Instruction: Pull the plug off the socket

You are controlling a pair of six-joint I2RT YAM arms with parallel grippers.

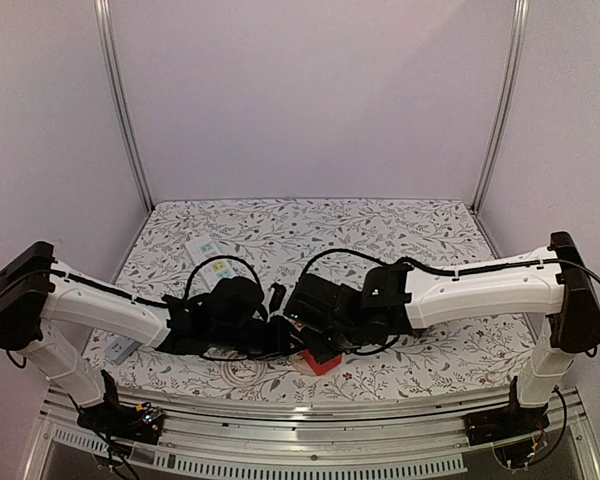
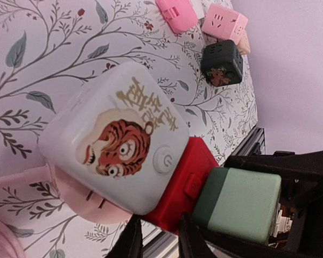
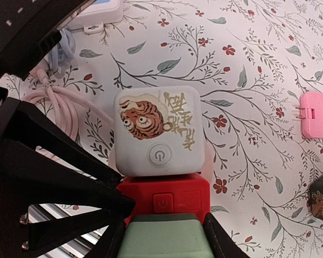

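The green plug [image 3: 161, 239], low centre in the right wrist view, sits seated in the red socket cube [image 3: 164, 200], which is itself joined to a white tiger-print cube [image 3: 157, 131]. The right claw [image 3: 164, 244] grasps the plug on both flanks. The left claw [image 2: 159, 236], at the bottom of its own view, appears clenched on the red socket cube's near edge. A clean separation likely calls for a straight pull along the stack's line, without twisting, while the left side braces. Around them lie a pink cable [image 3: 54, 105] at left, a pink plug [image 3: 316, 114] at right, a floral-print worktop [image 1: 380, 225], pale lilac walls and metal corner posts [image 1: 120, 110].
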